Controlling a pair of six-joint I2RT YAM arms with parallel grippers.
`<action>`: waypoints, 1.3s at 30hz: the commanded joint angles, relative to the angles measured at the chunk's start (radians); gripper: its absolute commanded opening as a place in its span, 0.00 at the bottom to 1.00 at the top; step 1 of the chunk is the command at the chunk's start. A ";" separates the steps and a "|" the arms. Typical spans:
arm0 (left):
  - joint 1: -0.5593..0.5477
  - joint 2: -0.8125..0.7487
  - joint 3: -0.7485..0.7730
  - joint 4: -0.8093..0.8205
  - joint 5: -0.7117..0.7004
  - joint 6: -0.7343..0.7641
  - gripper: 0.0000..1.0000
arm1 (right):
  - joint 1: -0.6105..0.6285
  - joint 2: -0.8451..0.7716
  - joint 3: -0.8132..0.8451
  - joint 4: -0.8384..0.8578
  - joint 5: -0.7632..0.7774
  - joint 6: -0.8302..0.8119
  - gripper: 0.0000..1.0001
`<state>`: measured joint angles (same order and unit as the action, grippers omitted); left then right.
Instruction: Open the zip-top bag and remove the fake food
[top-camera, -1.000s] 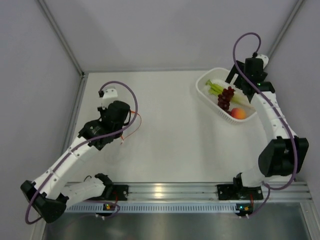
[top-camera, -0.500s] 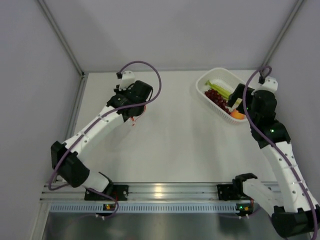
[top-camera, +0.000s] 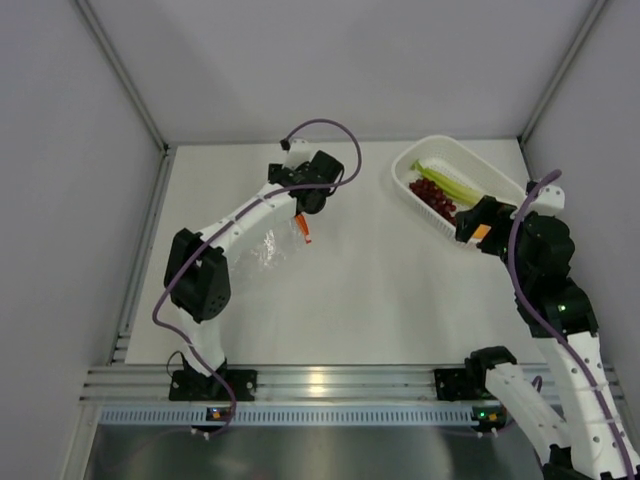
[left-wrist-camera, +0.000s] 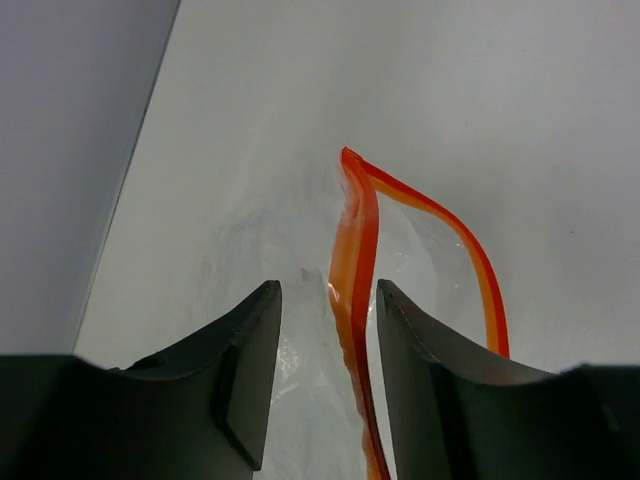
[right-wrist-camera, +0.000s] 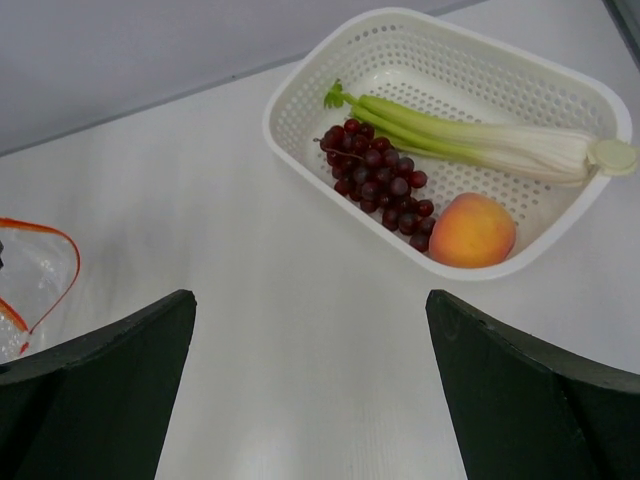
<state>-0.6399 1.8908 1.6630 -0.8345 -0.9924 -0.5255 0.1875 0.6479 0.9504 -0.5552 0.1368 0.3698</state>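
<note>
Zip-top bag (top-camera: 265, 250) hangs crumpled above the tabletop (top-camera: 380, 290) toward 9 o'clock, its orange zipper strip (left-wrist-camera: 352, 250) running between the parted, released fingers of the left hand (left-wrist-camera: 327, 290). The right hand (right-wrist-camera: 310, 295) hovers spread wide and empty. The fake food, a grape bunch (right-wrist-camera: 380, 185), green stalk (right-wrist-camera: 470, 140) and round fruit (right-wrist-camera: 472, 230), sits in the white basket (right-wrist-camera: 300, 100) at 2 o'clock.

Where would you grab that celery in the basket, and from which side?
Grip the celery at its pale thick half, coming straight down with the right gripper across the stalk. It lies with its root end propped on the basket's rim; grapes crowd its leafy end, while the pale half has room on both sides.
</note>
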 joint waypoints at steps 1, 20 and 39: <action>-0.029 -0.041 0.087 0.008 0.044 -0.021 0.50 | 0.007 0.007 0.004 -0.032 -0.017 -0.012 0.99; -0.037 -0.658 -0.199 0.006 0.152 -0.045 0.95 | 0.012 0.035 0.129 -0.144 -0.063 -0.138 0.99; -0.037 -1.340 -0.655 0.029 0.212 0.134 0.98 | 0.076 -0.122 0.015 -0.086 0.041 -0.236 0.99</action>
<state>-0.6804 0.5880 1.0355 -0.8425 -0.8009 -0.4591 0.2520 0.5640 1.0058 -0.7185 0.1307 0.1593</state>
